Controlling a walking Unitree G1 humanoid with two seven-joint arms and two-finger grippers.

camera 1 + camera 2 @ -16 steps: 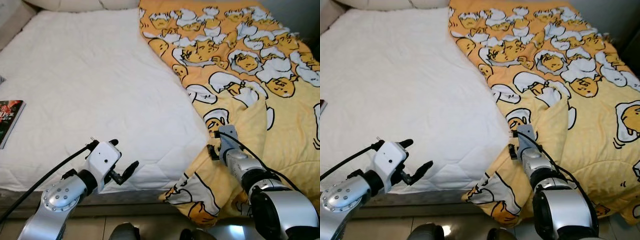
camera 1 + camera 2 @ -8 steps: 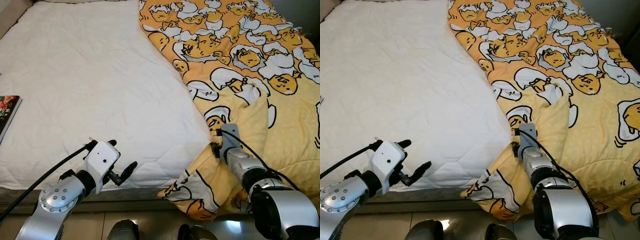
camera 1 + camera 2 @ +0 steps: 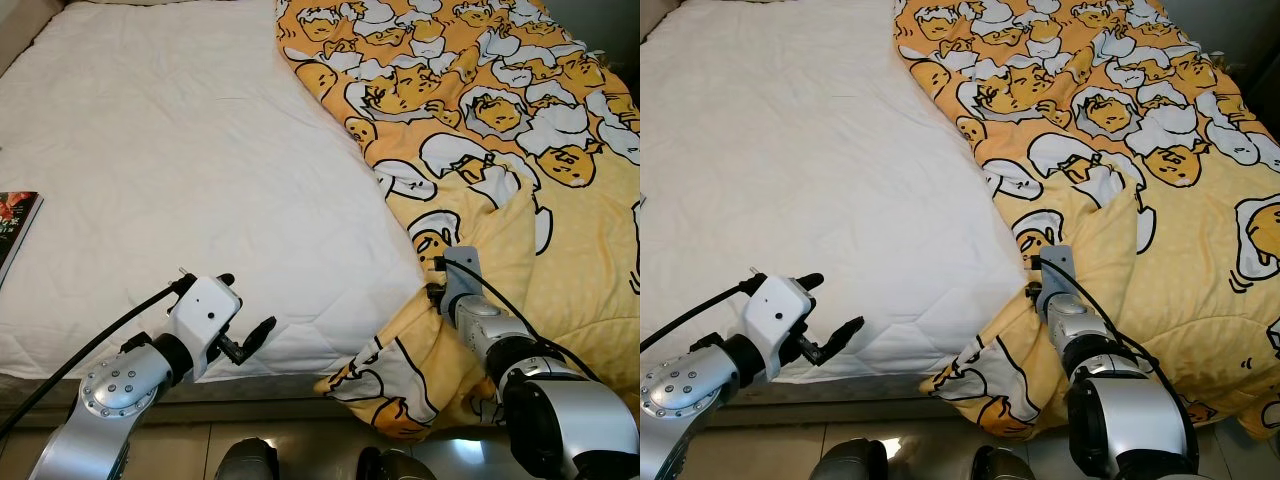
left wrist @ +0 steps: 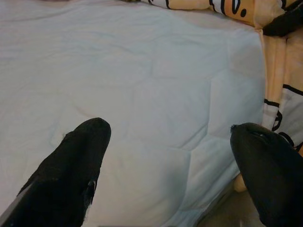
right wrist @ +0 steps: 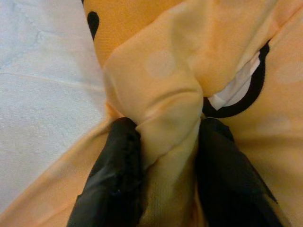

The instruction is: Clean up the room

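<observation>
At the far left edge of the bed a dark-covered paperback book [image 3: 17,228] lies flat on the white quilted mattress cover [image 3: 190,170], well apart from both arms. Nearer the middle, the left gripper [image 3: 245,325] hovers over the mattress's near edge with its two black fingers [image 4: 71,165] spread wide and nothing between them. To the right, the yellow duvet printed with white-and-orange egg characters [image 3: 500,120] covers the right half of the bed, its near corner bunched and slumping off the foot of the mattress. The right gripper [image 5: 168,156] sits at that bunched corner, its fingers pinched narrow on a thick fold of the yellow fabric. Spreading the duvet across the bare mattress looks like the step in hand; doing it well probably means keeping the pinch firm, lifting the corner free of the mattress edge before drawing it leftward, and bringing the open left gripper in to catch the edge so the cloth pulls flat rather than twisting.
</observation>
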